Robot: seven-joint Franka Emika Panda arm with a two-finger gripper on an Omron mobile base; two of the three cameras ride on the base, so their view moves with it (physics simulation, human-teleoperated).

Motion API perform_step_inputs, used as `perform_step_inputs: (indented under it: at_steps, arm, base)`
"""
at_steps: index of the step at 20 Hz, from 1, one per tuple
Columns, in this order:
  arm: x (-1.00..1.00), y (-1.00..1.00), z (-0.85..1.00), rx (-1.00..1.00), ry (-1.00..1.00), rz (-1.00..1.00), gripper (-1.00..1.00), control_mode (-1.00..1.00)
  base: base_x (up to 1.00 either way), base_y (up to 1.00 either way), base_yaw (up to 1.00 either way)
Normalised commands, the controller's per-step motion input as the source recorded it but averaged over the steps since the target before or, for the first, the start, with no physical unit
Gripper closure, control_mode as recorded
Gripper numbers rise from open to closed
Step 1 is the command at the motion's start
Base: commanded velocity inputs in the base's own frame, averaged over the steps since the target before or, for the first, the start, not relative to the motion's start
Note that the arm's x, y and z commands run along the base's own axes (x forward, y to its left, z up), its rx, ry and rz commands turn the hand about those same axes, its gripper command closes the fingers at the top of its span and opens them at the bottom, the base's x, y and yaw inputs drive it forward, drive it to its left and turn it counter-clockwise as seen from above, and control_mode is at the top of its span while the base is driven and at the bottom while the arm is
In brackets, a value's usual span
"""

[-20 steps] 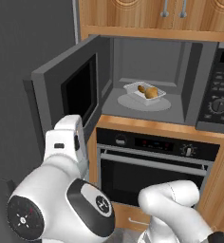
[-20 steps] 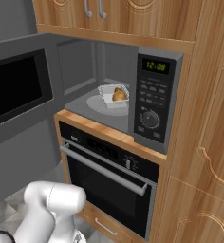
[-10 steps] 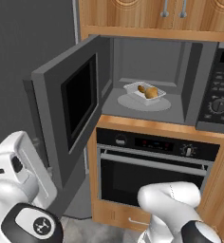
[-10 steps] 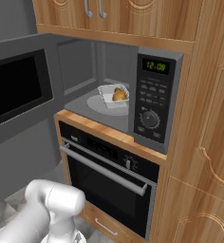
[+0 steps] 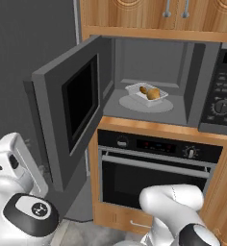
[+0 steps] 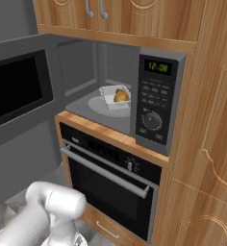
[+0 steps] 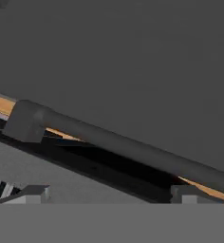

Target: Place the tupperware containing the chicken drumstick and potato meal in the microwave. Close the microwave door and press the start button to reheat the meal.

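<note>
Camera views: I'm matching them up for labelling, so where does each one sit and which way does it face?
Left base view: behind the arm's left, facing the open microwave; white arm links at the bottom.
Right base view: behind its right, facing the microwave's control panel; white arm link lower left.
Hand view: on the hand, close against the microwave door and its bar handle; open gripper at the bottom.
Both base views share the tupperware on the turntable and the oven below.

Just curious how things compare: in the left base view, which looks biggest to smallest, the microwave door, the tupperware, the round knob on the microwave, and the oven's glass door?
1. microwave door, though it swings nearest the camera
2. oven's glass door
3. tupperware
4. round knob
</note>
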Motion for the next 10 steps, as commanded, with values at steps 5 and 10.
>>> perform_step_inputs:
  at_steps: [5, 10]
  arm:
    - [0.60, 0.17, -0.25, 0.00, 0.00, 0.15, -1.00, -1.00]
    - [0.51, 0.46, -0.02, 0.00, 0.00, 0.03, -1.00, -1.00]
  base:
    - [0.00, 0.00, 0.00]
    - [0.00, 0.00, 0.00]
